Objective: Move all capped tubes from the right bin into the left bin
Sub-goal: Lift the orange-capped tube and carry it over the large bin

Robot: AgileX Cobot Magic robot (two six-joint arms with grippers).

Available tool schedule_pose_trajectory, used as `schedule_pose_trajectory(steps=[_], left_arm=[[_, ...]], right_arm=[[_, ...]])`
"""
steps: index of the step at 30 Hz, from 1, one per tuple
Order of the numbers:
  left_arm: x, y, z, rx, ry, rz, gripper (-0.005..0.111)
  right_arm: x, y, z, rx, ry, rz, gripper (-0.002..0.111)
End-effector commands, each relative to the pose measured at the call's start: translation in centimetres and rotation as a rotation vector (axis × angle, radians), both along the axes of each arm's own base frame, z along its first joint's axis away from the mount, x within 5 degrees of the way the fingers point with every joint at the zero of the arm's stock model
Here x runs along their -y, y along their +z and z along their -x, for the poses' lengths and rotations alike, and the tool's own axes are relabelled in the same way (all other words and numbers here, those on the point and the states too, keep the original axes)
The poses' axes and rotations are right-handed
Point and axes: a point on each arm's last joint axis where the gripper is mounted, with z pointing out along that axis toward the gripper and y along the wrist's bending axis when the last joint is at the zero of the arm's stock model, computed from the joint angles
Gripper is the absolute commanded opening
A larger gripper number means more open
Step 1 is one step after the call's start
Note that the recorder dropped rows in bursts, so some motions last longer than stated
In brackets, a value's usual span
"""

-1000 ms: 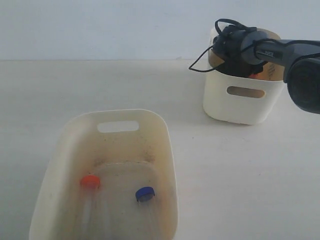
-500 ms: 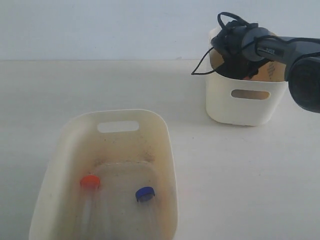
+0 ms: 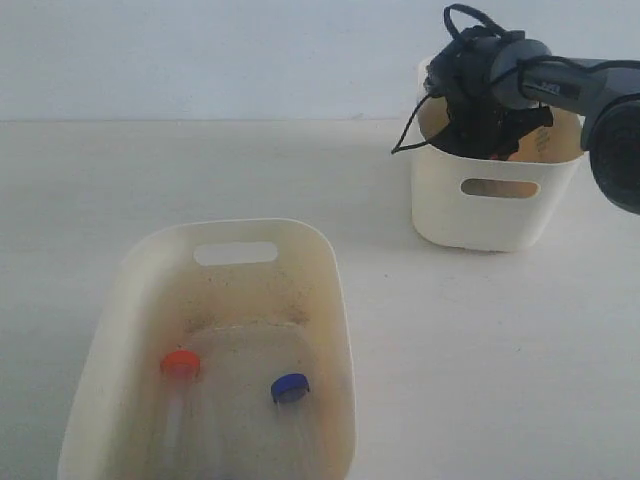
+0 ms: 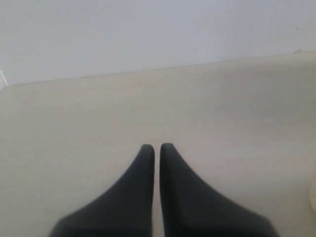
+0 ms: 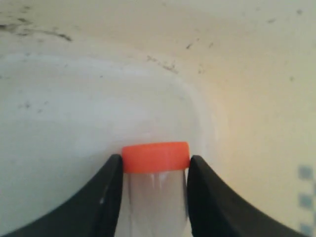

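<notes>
Two tubes (image 3: 181,363) L bin (image 3: 150,290), third tube (image 5: 155,163) R bin (image 3: 440,205).

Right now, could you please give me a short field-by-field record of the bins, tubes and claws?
left bin: holds orange tube and blue tube on its floor
right bin: right claw reaches inside
right claw: shut on held tube, by its orange cap
left claw: shut, empty, over the table
</notes>
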Motion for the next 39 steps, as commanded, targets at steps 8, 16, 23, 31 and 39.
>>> schedule_pose_trajectory(steps=[8, 16, 23, 31, 39], left_arm=[[0.0, 0.3, 0.0, 0.021, 0.001, 0.018, 0.004], [0.0, 0.3, 0.0, 0.021, 0.001, 0.018, 0.004], [0.0, 0.3, 0.0, 0.021, 0.001, 0.018, 0.004], [0.0, 0.3, 0.0, 0.021, 0.001, 0.018, 0.004], [0.0, 0.3, 0.0, 0.021, 0.001, 0.018, 0.004]], right_arm=[[0.1, 13.9, 2.3, 0.234, -0.014, -0.133, 0.000], [-0.6, 20.1, 6.3, 0.190, 0.009, -0.302, 0.000], [-2.7, 25.3, 10.2, 0.207, 0.111, -0.366, 0.000], [-8.1, 27.2, 16.2, 0.228, 0.336, -0.467, 0.000], [-14.8, 23.8, 23.4, 0.171, 0.566, -0.647, 0.000]])
